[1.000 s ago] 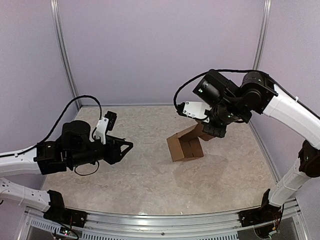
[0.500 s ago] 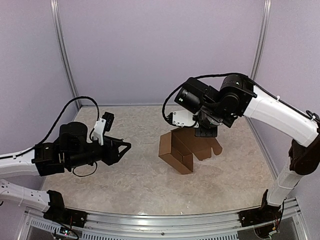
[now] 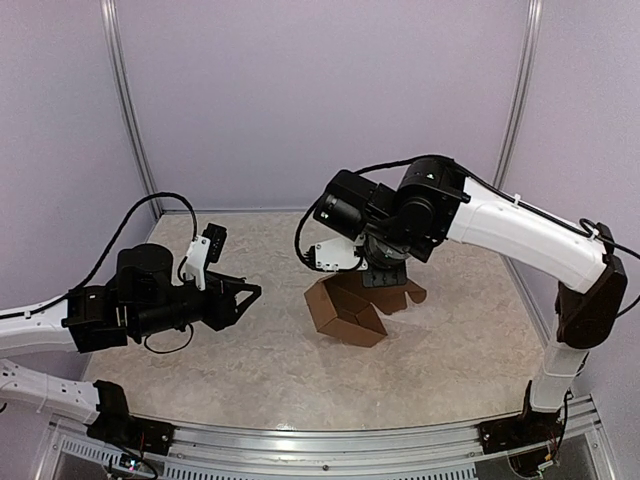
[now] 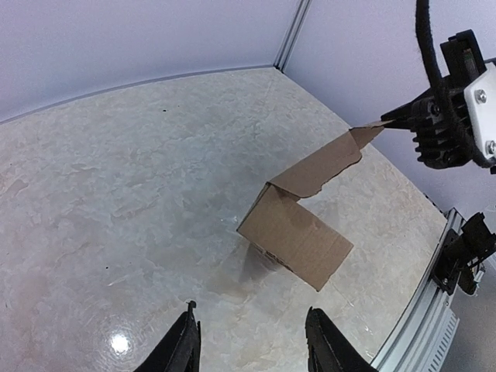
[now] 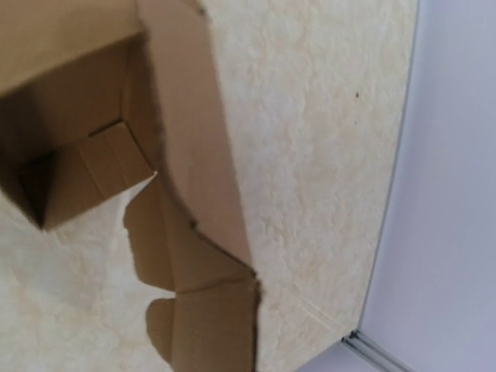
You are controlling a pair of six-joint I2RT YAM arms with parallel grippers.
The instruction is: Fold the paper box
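My left fingers hang released and empty over the left side of the beige marbled bench. Mid-bench stands the plain brown cardboard paper box, its body squared up, its mouth open and its flaps unfolded. My right fingers look clenched on one raised flap. I judge closing remains.

No text, label, brand, number or sign could be read in any of the three views. The paper box showed only plain brown cardboard, and the arms' housings carried no legible marking.
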